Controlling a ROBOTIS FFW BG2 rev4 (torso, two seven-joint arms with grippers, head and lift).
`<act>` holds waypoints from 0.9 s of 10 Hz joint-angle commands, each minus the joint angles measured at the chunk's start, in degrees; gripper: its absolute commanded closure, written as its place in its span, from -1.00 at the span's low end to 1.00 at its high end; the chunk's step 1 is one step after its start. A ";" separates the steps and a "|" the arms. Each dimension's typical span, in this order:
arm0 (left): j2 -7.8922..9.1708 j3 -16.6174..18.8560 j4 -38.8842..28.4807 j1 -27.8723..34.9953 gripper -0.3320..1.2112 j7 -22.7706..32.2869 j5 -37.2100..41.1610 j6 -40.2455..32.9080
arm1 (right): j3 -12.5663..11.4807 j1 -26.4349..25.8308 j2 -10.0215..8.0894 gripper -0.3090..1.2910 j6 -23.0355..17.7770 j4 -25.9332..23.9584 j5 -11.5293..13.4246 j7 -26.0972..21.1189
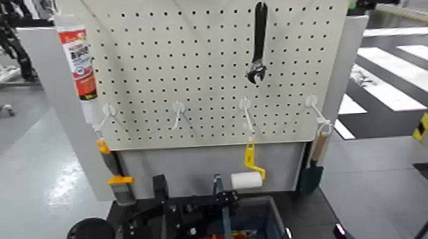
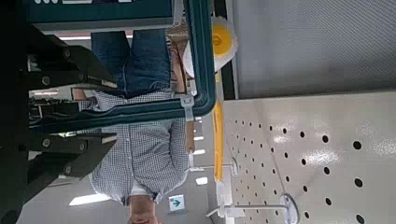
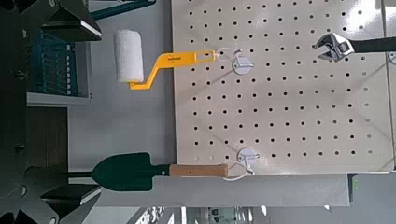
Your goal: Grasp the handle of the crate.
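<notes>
The dark blue-grey crate sits on the black table below the pegboard, and it also shows in the right wrist view. Its thin handle rises from the middle. My left gripper reaches in from the left at the handle. In the left wrist view the handle bar runs between the two black fingers of the left gripper, which stand close on either side with small gaps showing. My right gripper hangs back from the board, open and holding nothing.
The pegboard carries a black wrench. A tube hangs at its left edge. Below hang a yellow-handled paint roller and a green trowel. A red-and-yellow screwdriver lies in the crate. A person in a checked shirt stands beyond.
</notes>
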 commanded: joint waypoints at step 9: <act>1.63 6.68 -15.50 10.06 0.95 3.89 1.52 1.30 | -0.23 0.00 0.12 -0.42 0.00 0.21 -0.35 0.31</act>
